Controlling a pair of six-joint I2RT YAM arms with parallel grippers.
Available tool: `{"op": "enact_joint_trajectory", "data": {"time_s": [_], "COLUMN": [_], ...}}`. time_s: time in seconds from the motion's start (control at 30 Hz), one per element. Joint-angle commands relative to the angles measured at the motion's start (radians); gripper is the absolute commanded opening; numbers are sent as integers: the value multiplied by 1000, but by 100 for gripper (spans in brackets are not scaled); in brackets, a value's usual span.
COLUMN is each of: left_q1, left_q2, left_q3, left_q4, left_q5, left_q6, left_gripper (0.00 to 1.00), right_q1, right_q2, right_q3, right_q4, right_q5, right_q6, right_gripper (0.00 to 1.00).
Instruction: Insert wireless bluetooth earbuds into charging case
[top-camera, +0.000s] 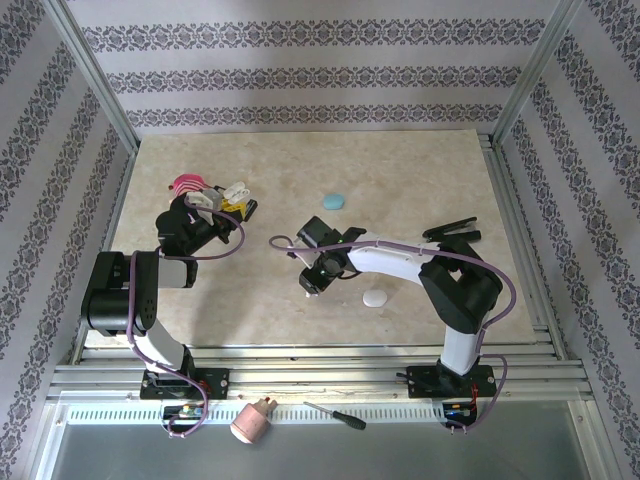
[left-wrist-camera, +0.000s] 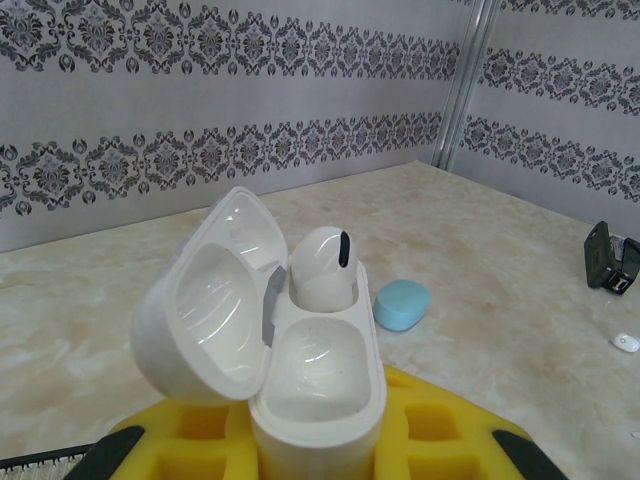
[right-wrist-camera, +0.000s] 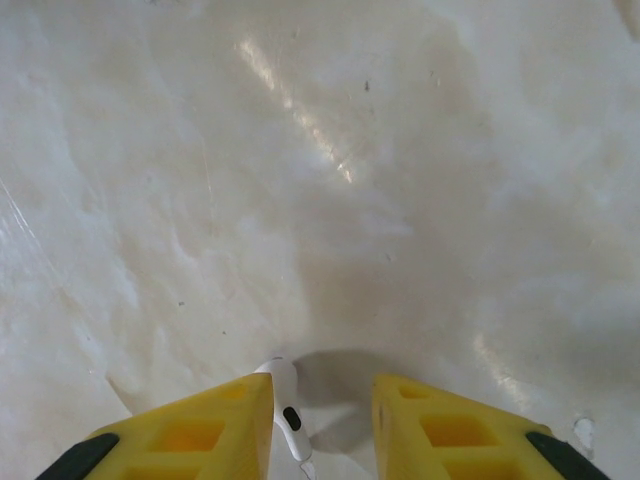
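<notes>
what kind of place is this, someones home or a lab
Most likely a robot test cell, not a home: a marble-look tabletop framed by aluminium rails, patterned wallpaper panels as backdrop, and a loose screwdriver by the arm bases.

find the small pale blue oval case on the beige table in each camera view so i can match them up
Top external: the small pale blue oval case lies on the beige table, upper centre, beyond both arms.
Left wrist: it sits right of centre, just right of the open white charging case.
Right wrist: not in this picture.
Shared landmark: the beige table, seen in every view.
</notes>
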Motion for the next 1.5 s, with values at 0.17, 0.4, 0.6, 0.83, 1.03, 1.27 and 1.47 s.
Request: {"op": "enact_joint_trajectory", "data": {"time_s": [0.17, 0.4, 0.6, 0.83, 1.03, 1.27, 1.47], "left_q1": [17, 17, 17, 16, 17, 17, 18], "left_q2": [7, 9, 8, 10, 8, 6, 1], "left_q3": [3, 1, 0, 1, 0, -2, -5], "left_q4": [70, 70, 70, 70, 75, 77, 78], "left_q5": [31, 31, 30, 32, 31, 32, 31], "left_q6": [-15, -16, -15, -16, -18, -20, -16], "left_gripper": [3, 3, 3, 3, 3, 3, 3], "right_q1": [-1, -11, -13, 24, 51, 41, 27], "right_q2": [18, 39, 0, -80, -57, -13, -2], "right_q3": [-37, -39, -42, -73, -84, -89, -97], "right_q4": [5, 11, 4, 30, 46, 57, 60], "right_q5": [-20, -7, 10, -41, -74, -57, -46], "right_q6": [13, 14, 13, 2, 7, 26, 31], "right_gripper": [29, 27, 28, 34, 39, 30, 25]}}
